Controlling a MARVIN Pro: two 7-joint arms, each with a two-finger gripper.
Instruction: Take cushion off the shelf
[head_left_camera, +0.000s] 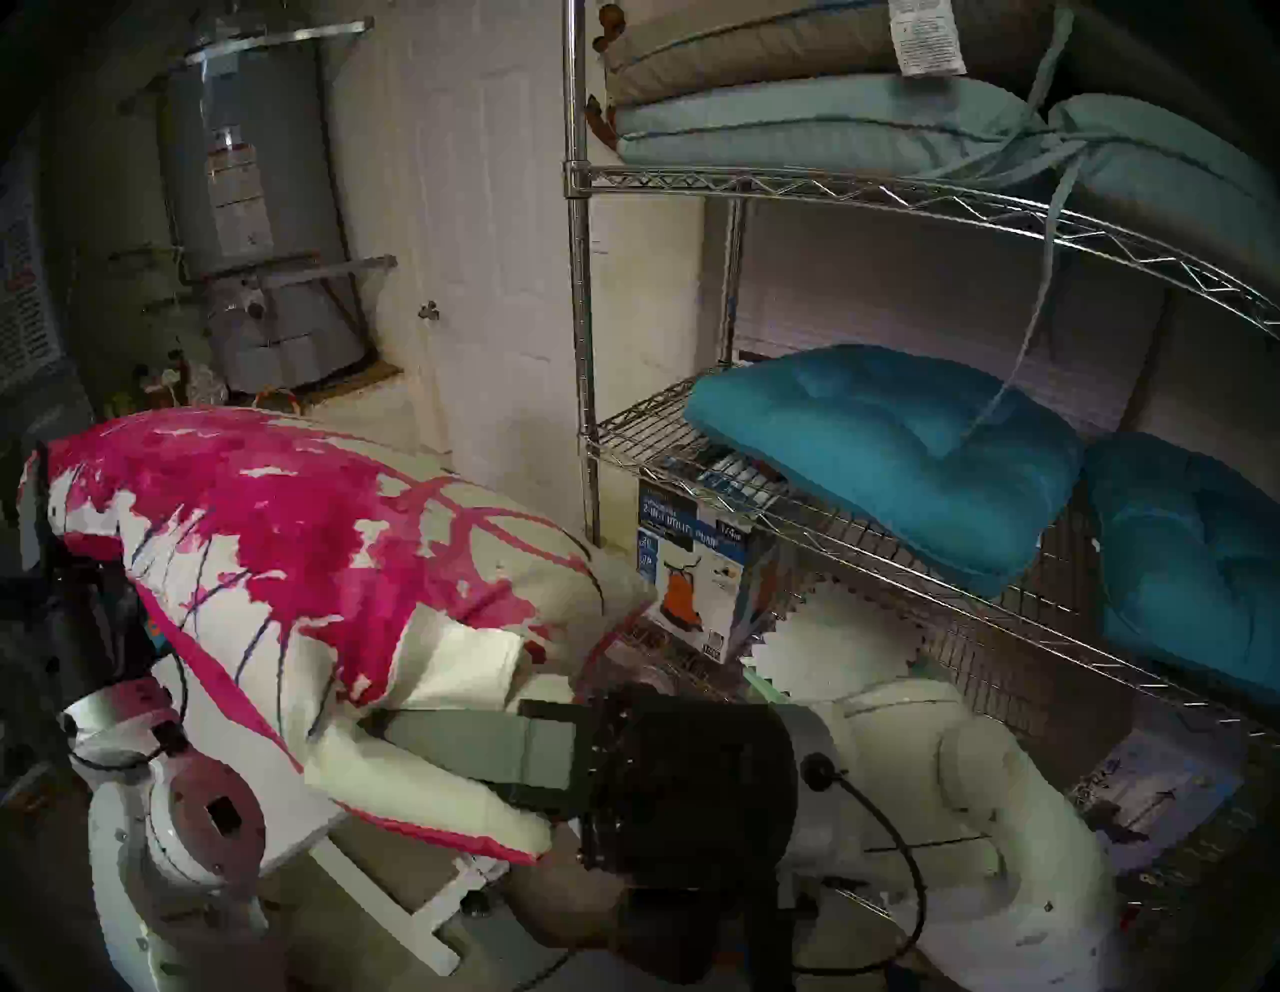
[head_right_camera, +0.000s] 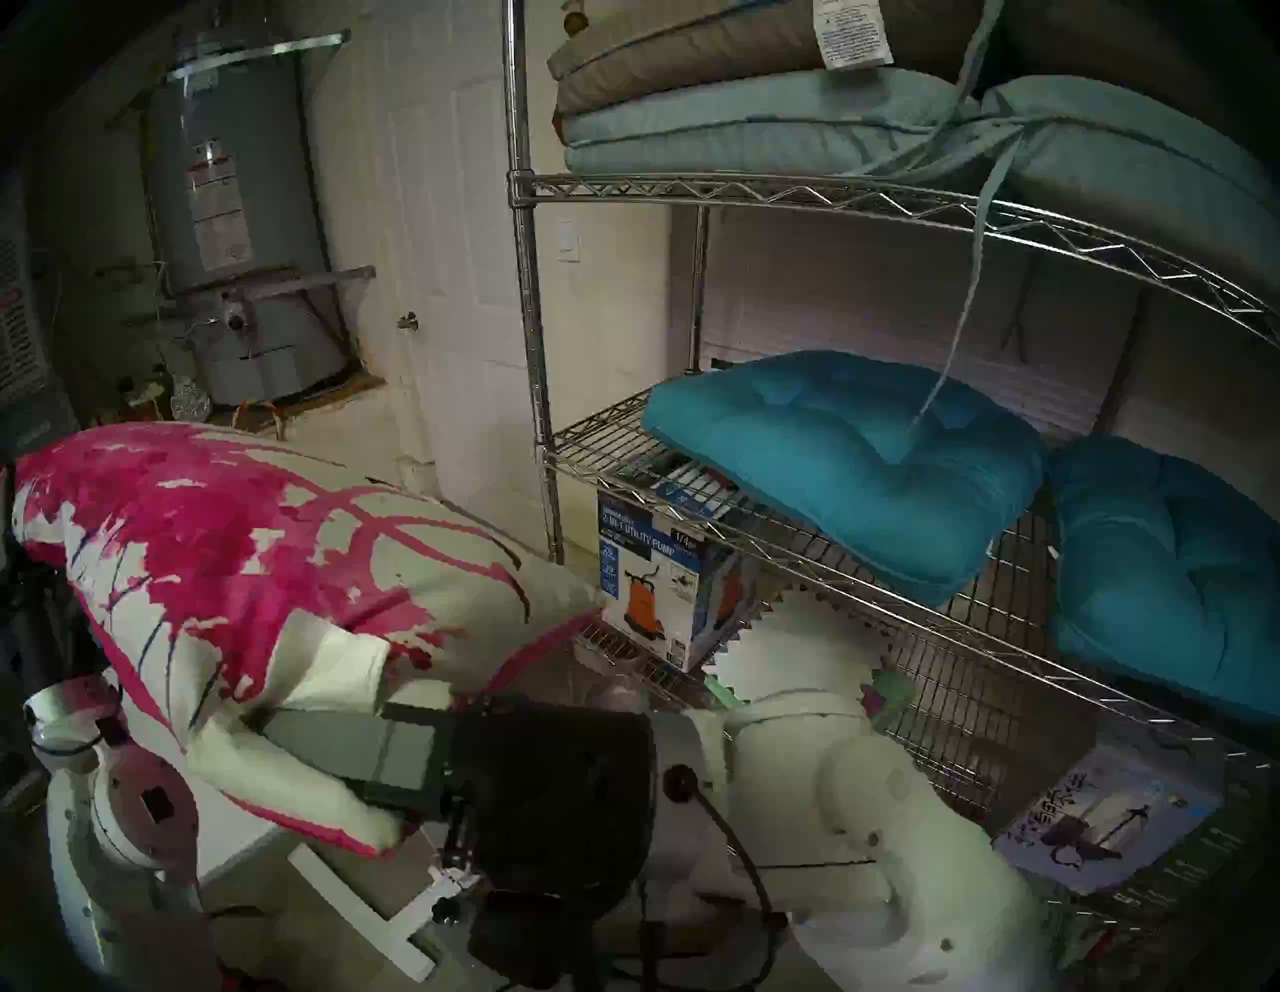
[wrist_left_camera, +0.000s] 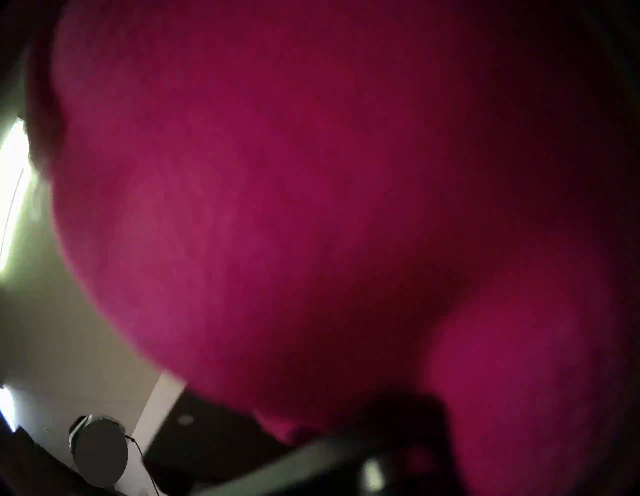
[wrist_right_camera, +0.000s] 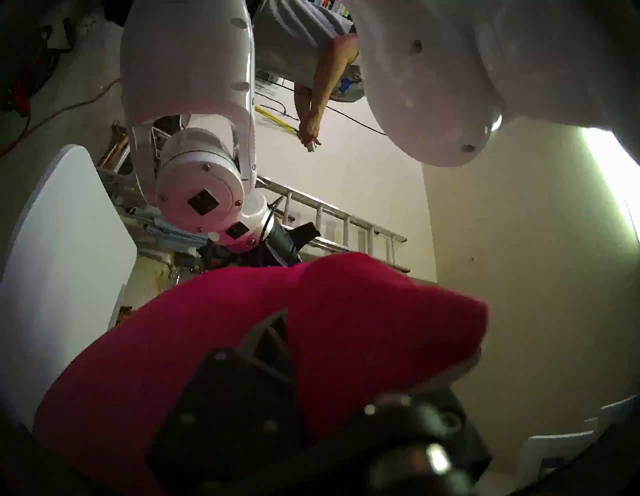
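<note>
Magenta-splashed cushion (head_left_camera: 291, 554) face-up, long axis tilted left-high, right-low

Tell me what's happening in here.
The robot is holding the pink-and-white cushion between its two arms, clear of the wire shelf. The right gripper is shut on its near edge; the left gripper is at the far end. Two teal cushions remain on the shelf.

A home garage or utility room, going by the tall grey water heater (head_left_camera: 256, 208) in the corner, the white panelled door (head_left_camera: 478, 228), a chrome wire shelf (head_left_camera: 900, 201) stacked with seat cushions (head_left_camera: 886, 450) and a boxed utility pump (head_left_camera: 699, 575), and a ladder (wrist_right_camera: 346, 221) along the wall.
</note>
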